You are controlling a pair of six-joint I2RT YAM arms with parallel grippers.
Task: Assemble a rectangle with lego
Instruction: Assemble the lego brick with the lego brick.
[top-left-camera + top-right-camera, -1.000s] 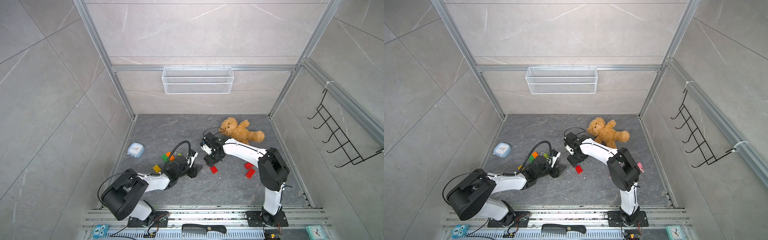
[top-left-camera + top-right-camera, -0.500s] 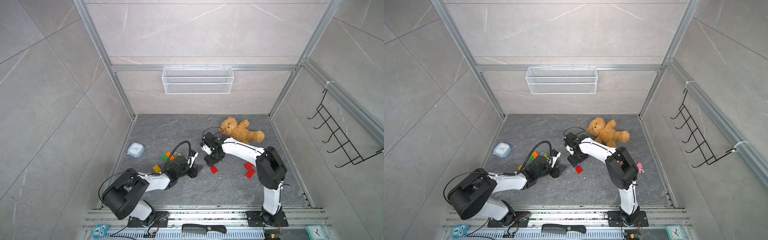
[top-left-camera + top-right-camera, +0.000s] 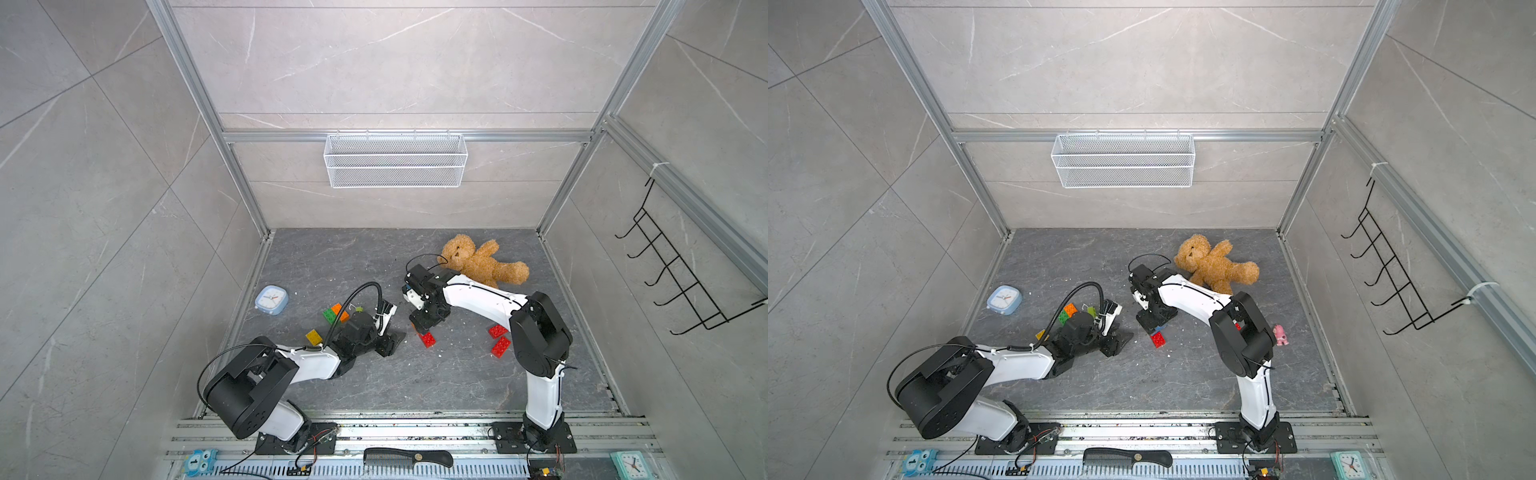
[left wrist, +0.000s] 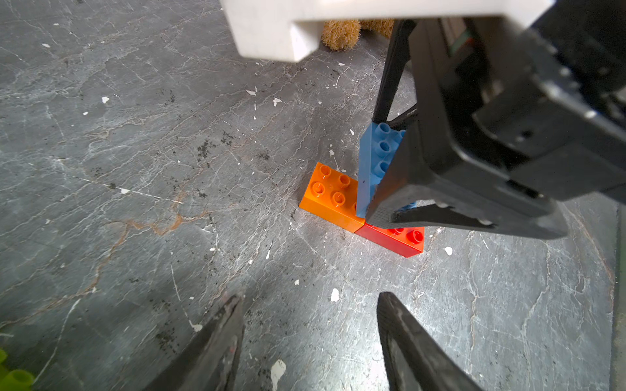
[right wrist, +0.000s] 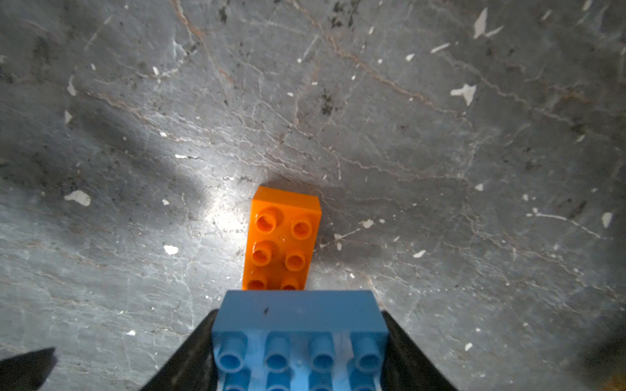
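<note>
**A:** Type of site?

**B:** Robotics lab test cell. Grey stone-look wall panels [image 3: 395,62] set in an aluminium frame [image 3: 407,136], closed on three sides.

**A:** What marks it as a lab?

**B:** The left arm [image 3: 307,365] and right arm [image 3: 482,297] are bolted to a slotted metal rail [image 3: 415,432] along the front edge, cables exposed.

**A:** The household things?

**B:** Staged like props. Teddy bear [image 3: 478,262], alarm clock [image 3: 271,298] and red lego bricks [image 3: 500,345] on the dark tabletop [image 3: 415,382]. Comb [image 3: 407,458] on the rail. Wire basket [image 3: 395,166] on the back wall, hook rack [image 3: 681,270] on a side wall.
</note>
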